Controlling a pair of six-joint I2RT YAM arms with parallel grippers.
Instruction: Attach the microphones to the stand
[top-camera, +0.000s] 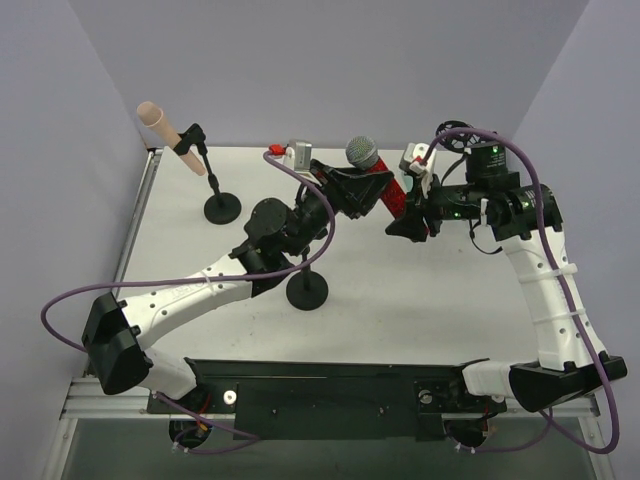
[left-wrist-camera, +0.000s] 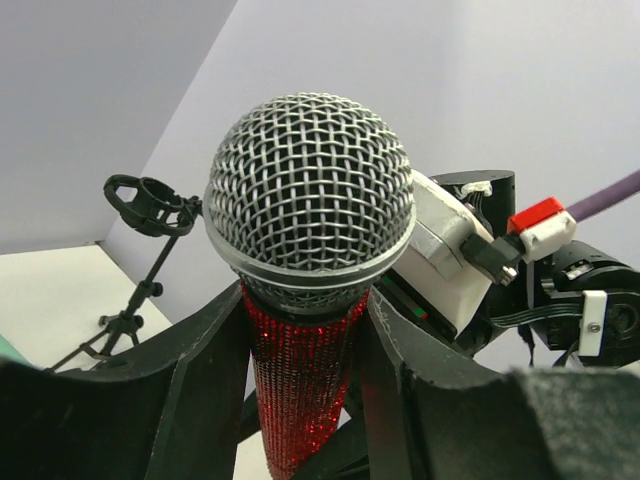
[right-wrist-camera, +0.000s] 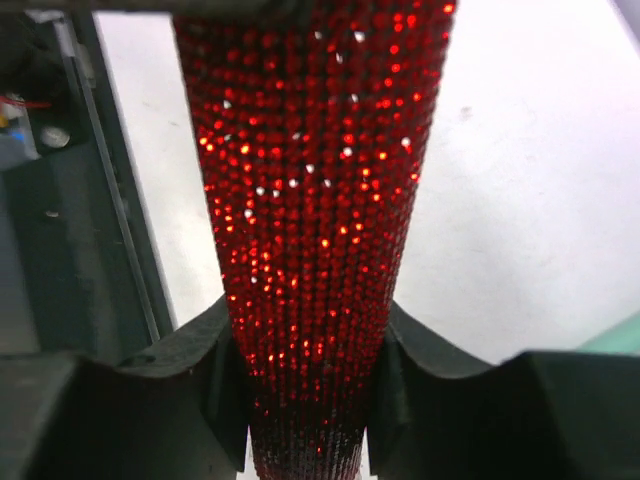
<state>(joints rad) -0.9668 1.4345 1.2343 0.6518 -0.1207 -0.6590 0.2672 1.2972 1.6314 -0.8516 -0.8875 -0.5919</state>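
Observation:
The glittery red microphone (top-camera: 390, 192) with its silver mesh head (left-wrist-camera: 310, 190) hangs tilted above the table between both arms. My left gripper (top-camera: 355, 190) is shut on its body just below the head, one jaw pressing each side (left-wrist-camera: 305, 315). My right gripper (top-camera: 408, 222) grips the lower handle (right-wrist-camera: 310, 200), jaws against both sides (right-wrist-camera: 308, 335). The pale pink microphone (top-camera: 152, 116) sits clipped in the far-left stand (top-camera: 222, 208). Another stand's empty clip (left-wrist-camera: 148, 198) shows in the left wrist view.
A second stand's round base (top-camera: 306, 290) sits mid-table beside my left forearm. A sliver of teal (right-wrist-camera: 620, 338) shows at the right edge of the right wrist view. Purple cables loop over both arms. The table's left rail (top-camera: 135, 235) runs along the wall.

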